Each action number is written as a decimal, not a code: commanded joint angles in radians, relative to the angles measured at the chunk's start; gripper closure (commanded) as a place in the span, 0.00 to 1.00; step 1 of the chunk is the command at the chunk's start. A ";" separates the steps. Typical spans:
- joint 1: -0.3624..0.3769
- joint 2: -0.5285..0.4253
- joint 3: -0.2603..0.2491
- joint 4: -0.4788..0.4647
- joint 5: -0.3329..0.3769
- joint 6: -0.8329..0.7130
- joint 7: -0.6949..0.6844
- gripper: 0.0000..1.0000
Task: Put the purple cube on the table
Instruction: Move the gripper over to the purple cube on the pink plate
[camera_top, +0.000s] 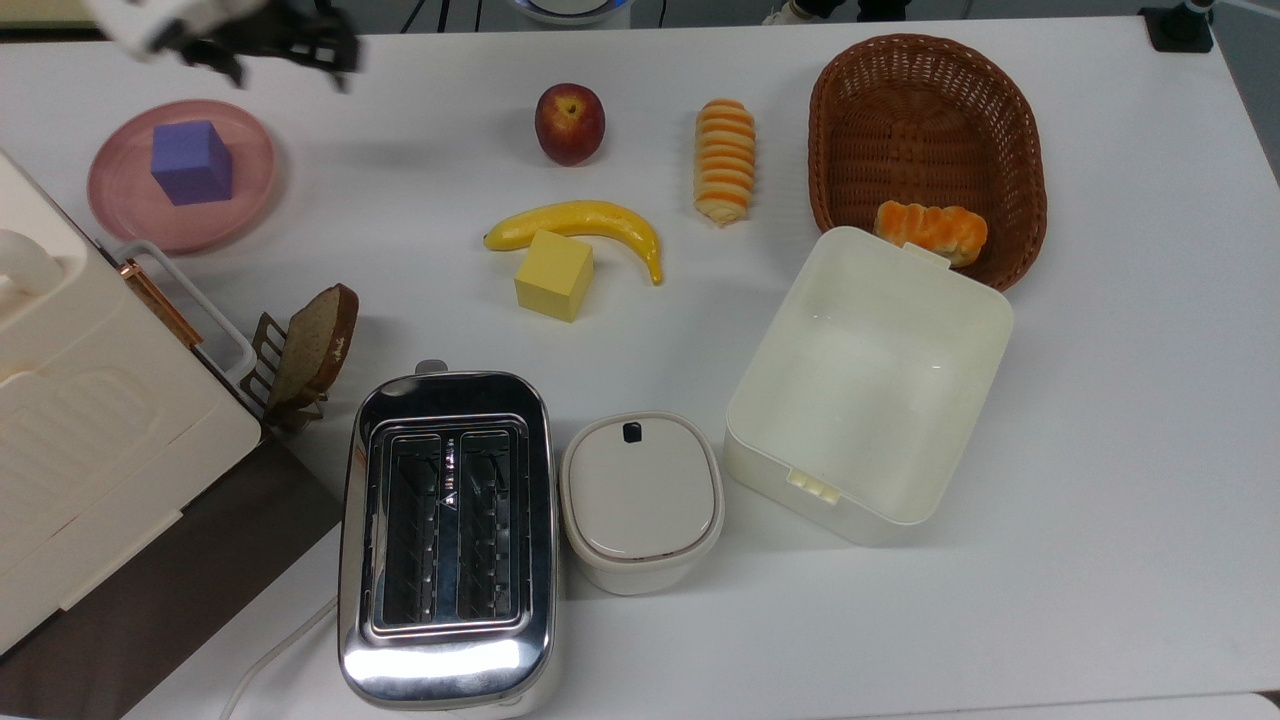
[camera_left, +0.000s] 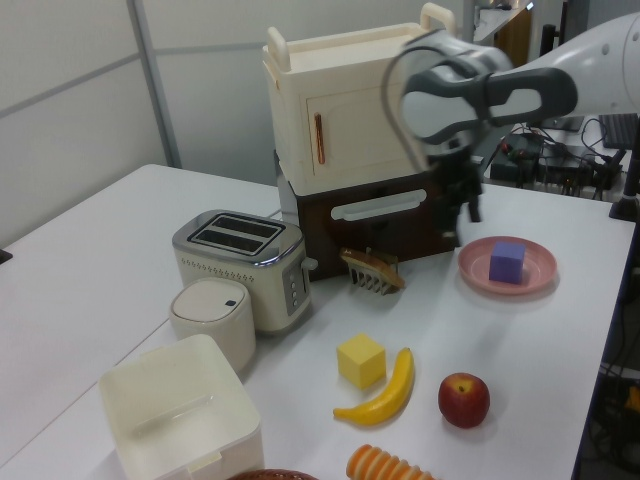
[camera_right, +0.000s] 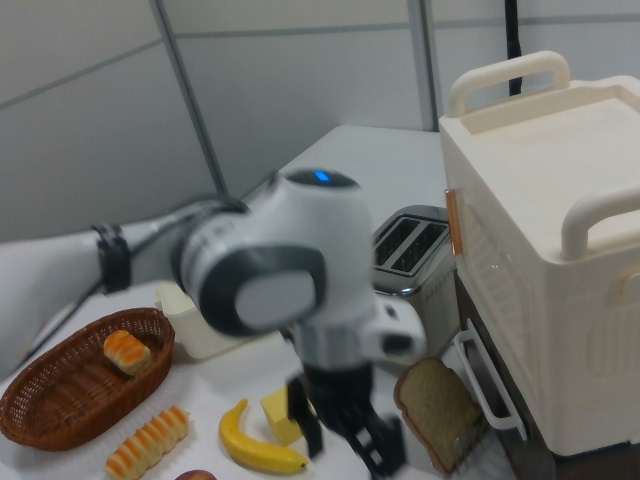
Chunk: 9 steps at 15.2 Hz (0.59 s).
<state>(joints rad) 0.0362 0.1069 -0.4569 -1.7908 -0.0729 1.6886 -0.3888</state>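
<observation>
The purple cube (camera_top: 192, 162) sits on the round pink plate (camera_top: 112, 195) at the top view's left, on the white table (camera_top: 1100, 450). My gripper (camera_top: 288, 68) hovers open and empty above the table's far edge, just to the top view's right of the plate and apart from the cube. In the left view the gripper (camera_left: 463, 208) hangs a little left of and above the purple cube (camera_left: 507, 262) on its plate (camera_left: 475, 272). In the right view the gripper (camera_right: 347, 445) points down with its fingers spread.
An apple (camera_top: 569, 123), a banana (camera_top: 580, 222) and a yellow cube (camera_top: 553, 274) lie mid-table. A toaster (camera_top: 447, 535), lidded pot (camera_top: 641, 500), open white box (camera_top: 868, 375) and wicker basket (camera_top: 925, 150) stand around. A cream cabinet (camera_top: 70, 420) and a bread slice in a rack (camera_top: 310, 350) sit near the plate.
</observation>
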 joint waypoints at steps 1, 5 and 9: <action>0.022 0.002 -0.167 -0.116 -0.005 0.179 -0.183 0.00; 0.016 0.085 -0.238 -0.173 -0.005 0.394 -0.242 0.00; 0.010 0.175 -0.247 -0.182 -0.005 0.517 -0.242 0.00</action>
<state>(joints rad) 0.0292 0.2269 -0.6890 -1.9655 -0.0728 2.1339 -0.6180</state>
